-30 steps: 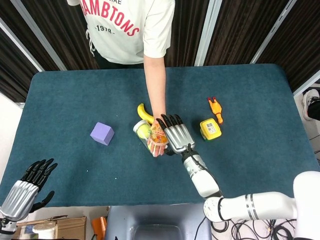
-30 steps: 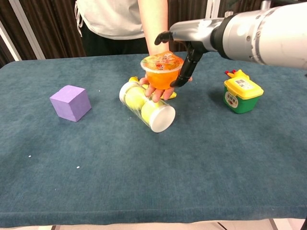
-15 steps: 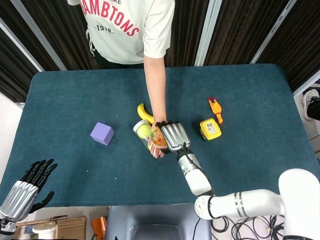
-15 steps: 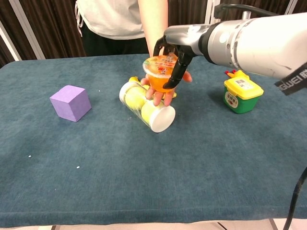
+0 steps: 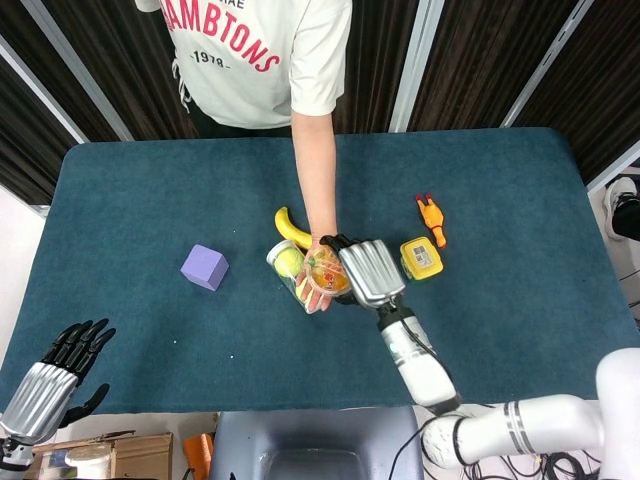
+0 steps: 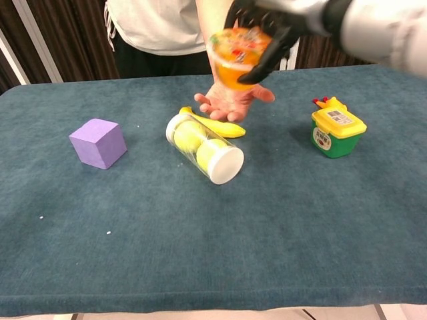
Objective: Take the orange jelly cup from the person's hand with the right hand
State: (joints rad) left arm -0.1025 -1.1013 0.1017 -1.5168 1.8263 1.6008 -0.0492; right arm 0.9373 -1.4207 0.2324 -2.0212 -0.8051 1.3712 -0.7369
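My right hand point(image 6: 267, 30) grips the orange jelly cup point(image 6: 238, 57) and holds it tilted in the air, clear above the person's open palm point(image 6: 230, 103). In the head view the right hand point(image 5: 368, 272) covers part of the jelly cup point(image 5: 326, 272), just over the person's hand point(image 5: 316, 290). The left hand point(image 5: 55, 375) hangs off the table's near left corner, fingers spread and holding nothing.
A clear tube of tennis balls point(image 6: 203, 148) lies on its side under the person's hand, with a banana point(image 6: 217, 125) behind it. A purple cube point(image 6: 98, 143) sits at the left. At the right are a yellow-green box point(image 6: 337, 131) and an orange rubber chicken point(image 5: 431, 218).
My right hand closed around the jelly cup and lifted it up off the person's palm. The palm now lies bare below. The left hand stayed still.
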